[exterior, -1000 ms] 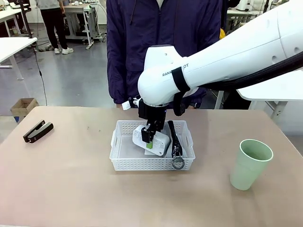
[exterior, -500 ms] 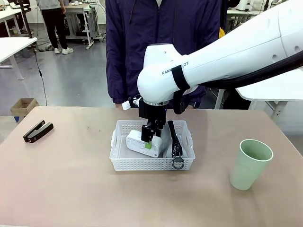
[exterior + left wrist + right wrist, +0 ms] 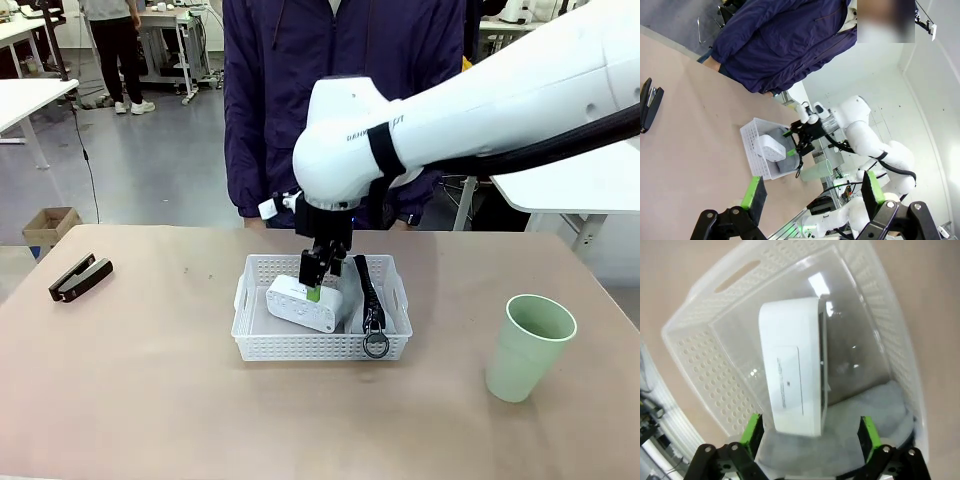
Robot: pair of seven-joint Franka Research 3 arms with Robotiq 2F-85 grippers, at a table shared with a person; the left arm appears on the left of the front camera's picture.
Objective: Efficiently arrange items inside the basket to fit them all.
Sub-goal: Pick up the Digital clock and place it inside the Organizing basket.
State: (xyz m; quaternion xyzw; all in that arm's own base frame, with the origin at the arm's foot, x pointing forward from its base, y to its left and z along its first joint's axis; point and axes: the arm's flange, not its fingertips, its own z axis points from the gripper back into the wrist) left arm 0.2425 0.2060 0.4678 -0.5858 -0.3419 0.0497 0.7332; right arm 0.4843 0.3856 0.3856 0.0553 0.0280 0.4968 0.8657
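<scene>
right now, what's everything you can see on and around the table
basket: 1, white, mid table
small white box: 1, white, in the basket, left of the pouch
pouch: 1, grey, black zipper, basket's right side
stapler: 1, black, table's left end
cup: 1, pale green, upright, table's right
cardboard box: 1, brown, on the floor
person: 1, dark blue jacket, far side
right gripper: open, over the small white box
left gripper: open, away from the basket

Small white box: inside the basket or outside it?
Inside. The small white box lies within the walls of the white perforated plastic basket, beside the grey zippered pouch, the open right gripper above it.
</scene>
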